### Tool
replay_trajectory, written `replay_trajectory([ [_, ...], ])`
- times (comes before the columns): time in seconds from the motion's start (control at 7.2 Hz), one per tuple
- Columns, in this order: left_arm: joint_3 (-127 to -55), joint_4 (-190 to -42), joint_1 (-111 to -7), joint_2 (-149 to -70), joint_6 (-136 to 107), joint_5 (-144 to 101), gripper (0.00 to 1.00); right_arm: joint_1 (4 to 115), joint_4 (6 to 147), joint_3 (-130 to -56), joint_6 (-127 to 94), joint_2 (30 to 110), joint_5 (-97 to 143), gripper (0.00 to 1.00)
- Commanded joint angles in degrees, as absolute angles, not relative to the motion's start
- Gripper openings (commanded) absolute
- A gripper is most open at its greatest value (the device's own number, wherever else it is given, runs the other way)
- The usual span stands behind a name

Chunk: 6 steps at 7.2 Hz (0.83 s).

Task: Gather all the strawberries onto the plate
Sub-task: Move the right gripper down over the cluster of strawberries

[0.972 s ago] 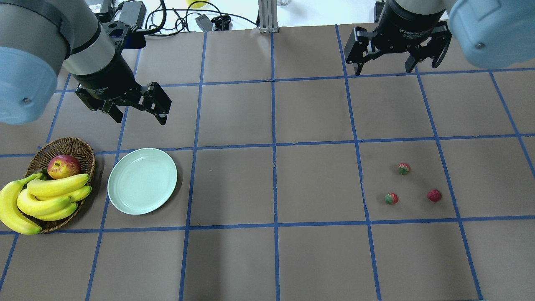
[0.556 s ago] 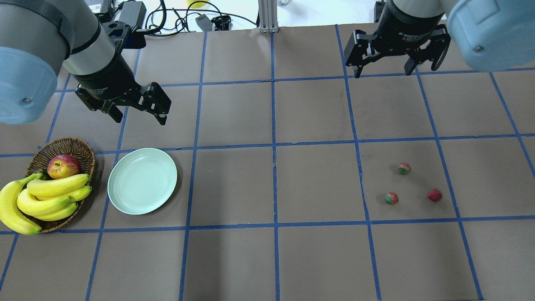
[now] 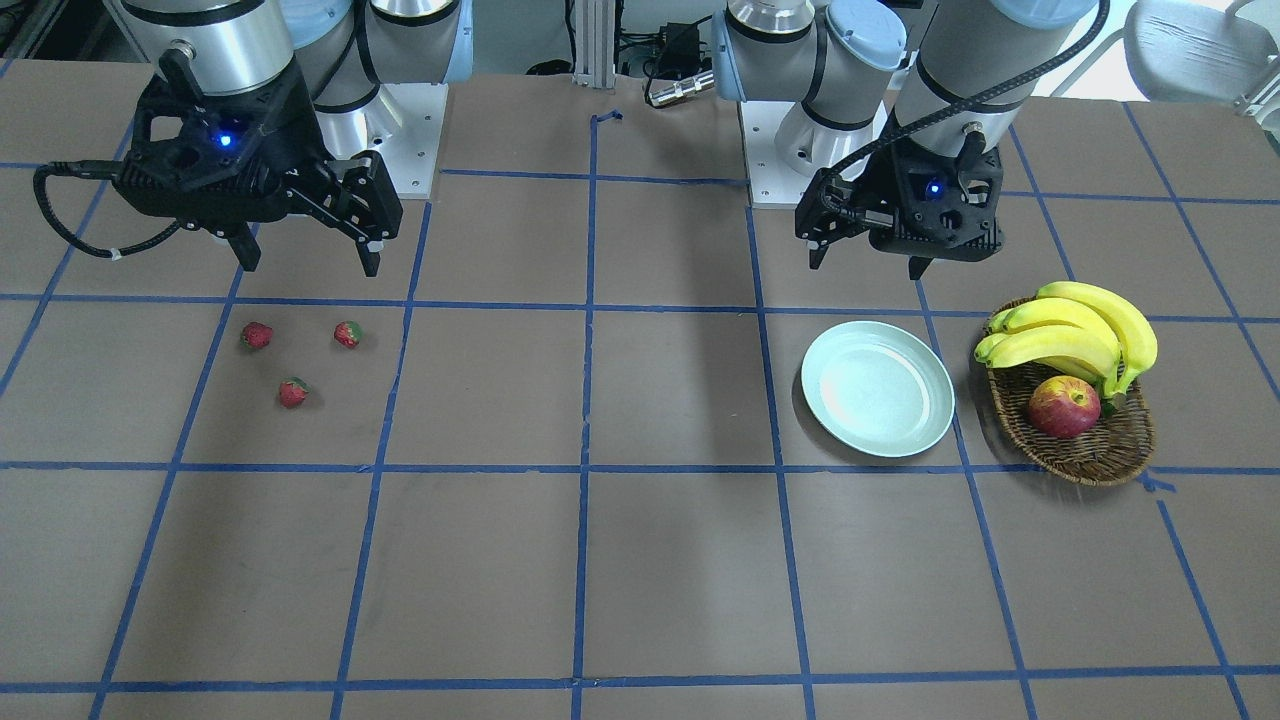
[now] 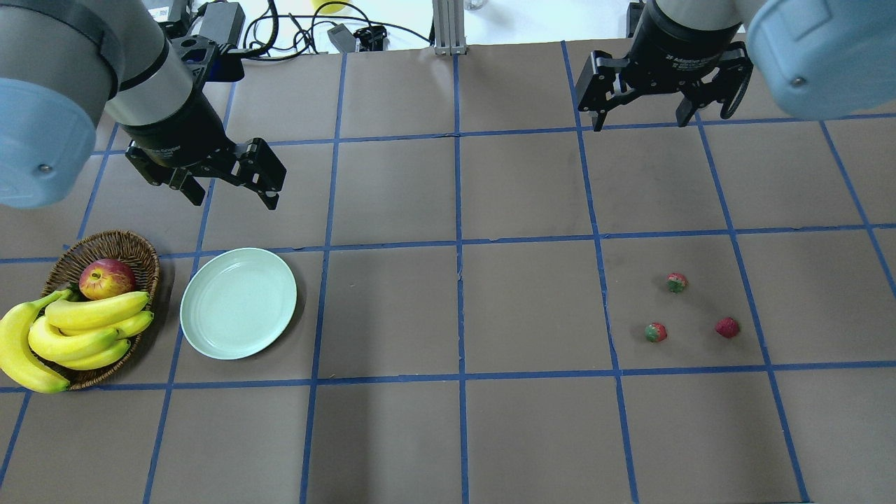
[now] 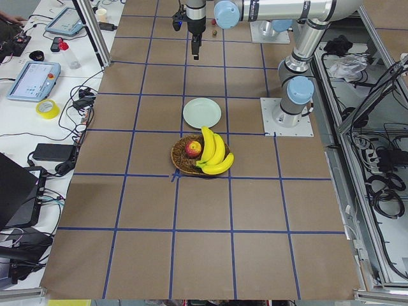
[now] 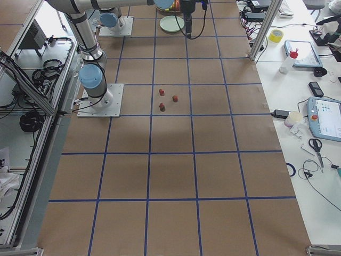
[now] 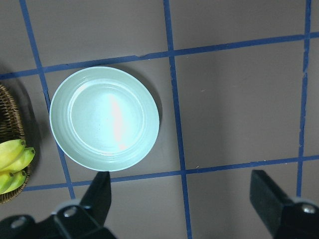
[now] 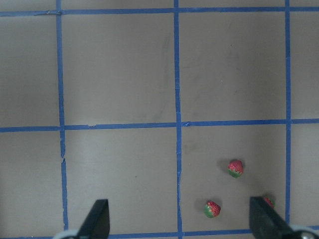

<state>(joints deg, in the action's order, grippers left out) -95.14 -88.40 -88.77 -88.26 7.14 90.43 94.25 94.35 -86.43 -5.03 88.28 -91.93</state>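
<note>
right fingers (image 4: 595,117) shifted slightly | strawberries (image 4: 676,282) red, green-capped | plate (image 4: 238,303) mint

Overhead view. On the brown paper-covered tabletop (image 4: 532,301), the round pale mint-green plate (image 4: 238,304) lies at left, just to the right of the brown wicker basket (image 4: 115,241) and not touching it. In the basket, a red-yellow apple (image 4: 106,278) sits at the far side and yellow bananas (image 4: 84,325) lie nearer, overhanging its left rim. Three small red strawberries with green caps (image 4: 676,282) lie in a loose triangle well to the right, none touching.
</note>
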Motion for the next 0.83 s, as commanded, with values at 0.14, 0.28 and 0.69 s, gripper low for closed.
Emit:
replay_trajectory([
  [0.14,-95.1,-88.33,-88.77,-88.33,7.21,90.35,1.0,91.77,95.61,-90.15,-4.22,83.78,-91.23,1.0],
  [0.28,-95.1,-88.33,-88.77,-88.33,7.21,90.35,1.0,88.19,96.93,-92.18,-3.7,82.19,-91.23,1.0],
  [0.69,-95.1,-88.33,-88.77,-88.24,7.21,90.26,1.0,79.05,104.91,-101.91,1.8,80.51,-91.23,1.0],
])
